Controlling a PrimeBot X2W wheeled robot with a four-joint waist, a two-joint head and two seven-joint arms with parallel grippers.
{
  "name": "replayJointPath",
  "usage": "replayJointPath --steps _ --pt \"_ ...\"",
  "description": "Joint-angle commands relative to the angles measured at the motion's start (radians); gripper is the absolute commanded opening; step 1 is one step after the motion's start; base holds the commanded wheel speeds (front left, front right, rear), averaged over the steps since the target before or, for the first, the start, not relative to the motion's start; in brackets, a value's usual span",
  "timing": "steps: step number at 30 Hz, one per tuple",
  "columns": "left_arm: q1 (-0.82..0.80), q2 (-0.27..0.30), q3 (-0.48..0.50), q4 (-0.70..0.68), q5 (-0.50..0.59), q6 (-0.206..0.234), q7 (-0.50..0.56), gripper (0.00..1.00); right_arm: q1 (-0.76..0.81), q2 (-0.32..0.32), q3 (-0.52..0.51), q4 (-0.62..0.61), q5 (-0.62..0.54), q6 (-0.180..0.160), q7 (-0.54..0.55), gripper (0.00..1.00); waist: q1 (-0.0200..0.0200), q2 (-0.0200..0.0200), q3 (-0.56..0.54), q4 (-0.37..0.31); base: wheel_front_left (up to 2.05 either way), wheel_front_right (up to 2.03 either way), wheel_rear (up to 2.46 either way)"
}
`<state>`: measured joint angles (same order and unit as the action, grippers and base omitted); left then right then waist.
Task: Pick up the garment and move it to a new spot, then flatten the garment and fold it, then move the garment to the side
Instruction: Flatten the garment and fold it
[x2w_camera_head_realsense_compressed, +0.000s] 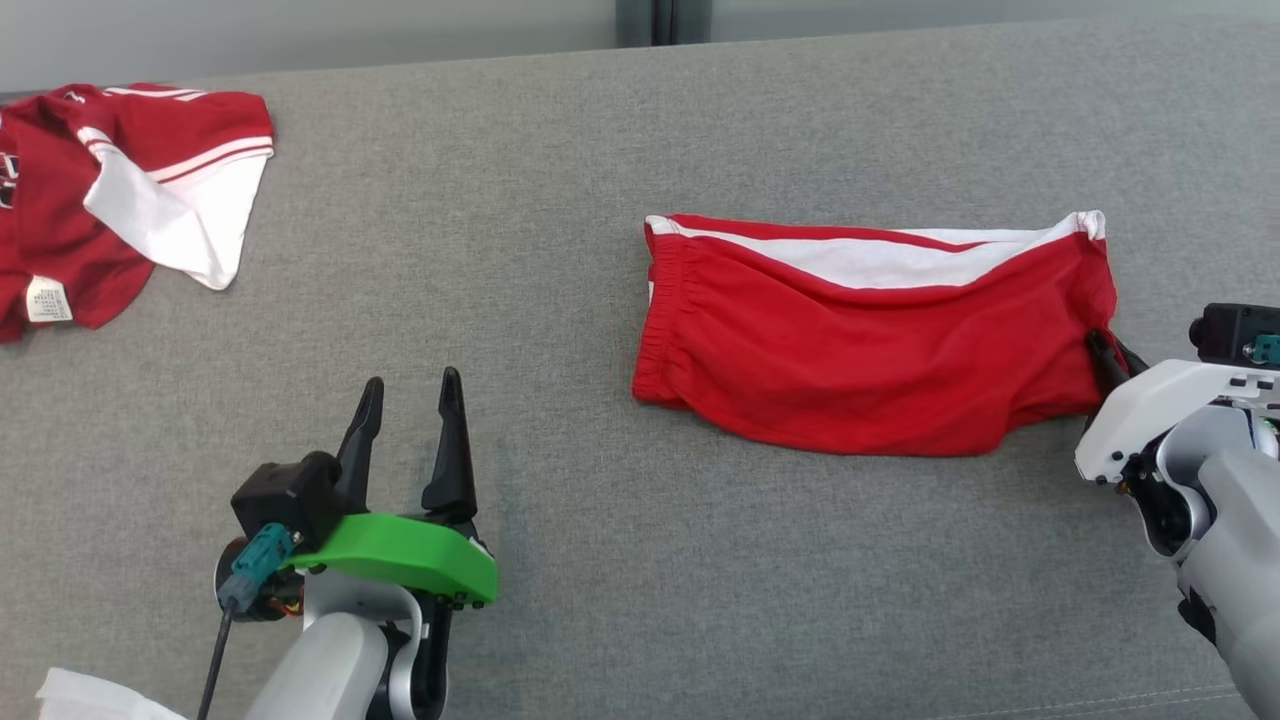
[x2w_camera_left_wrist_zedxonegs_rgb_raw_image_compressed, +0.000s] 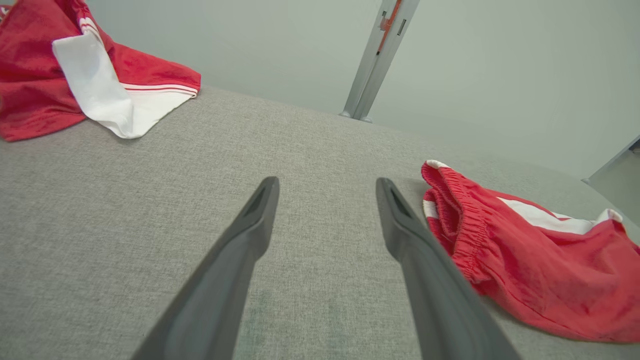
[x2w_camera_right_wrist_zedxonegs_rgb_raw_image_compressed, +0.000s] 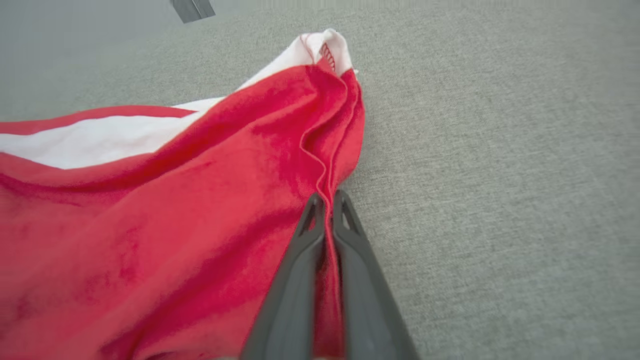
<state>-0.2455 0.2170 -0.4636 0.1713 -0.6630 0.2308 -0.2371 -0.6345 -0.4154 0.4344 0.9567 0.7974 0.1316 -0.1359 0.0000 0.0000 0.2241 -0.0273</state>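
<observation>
- Head view: the red shorts lie on the grey surface. My right gripper pinches their right edge.
- Left wrist view: my left gripper is spread wide, near the shorts' waistband.
- Right wrist view: my right gripper squeezes the red cloth tight.

The garment lies on the tabletop, right of centre; the jersey lies far left, well apart. The left claw hovers nearer, between them; the right claw pinches the garment's right edge.
</observation>
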Motion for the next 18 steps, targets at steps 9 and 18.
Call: replayJointPath --steps 9,18 --pt "0.024 0.003 -0.008 0.027 0.018 0.005 -0.007 1.0 -0.031 0.031 0.032 -0.157 -0.05 -0.002 0.013 0.0 0.0 0.0 -0.071 0.047 0.0 0.0 0.0" --pt "0.033 0.007 0.003 0.076 0.031 -0.006 -0.02 1.0 -0.043 0.13 0.08 -0.285 -0.08 -0.002 0.11 0.0 0.0 0.0 -0.086 0.132 0.0 0.0 0.0"
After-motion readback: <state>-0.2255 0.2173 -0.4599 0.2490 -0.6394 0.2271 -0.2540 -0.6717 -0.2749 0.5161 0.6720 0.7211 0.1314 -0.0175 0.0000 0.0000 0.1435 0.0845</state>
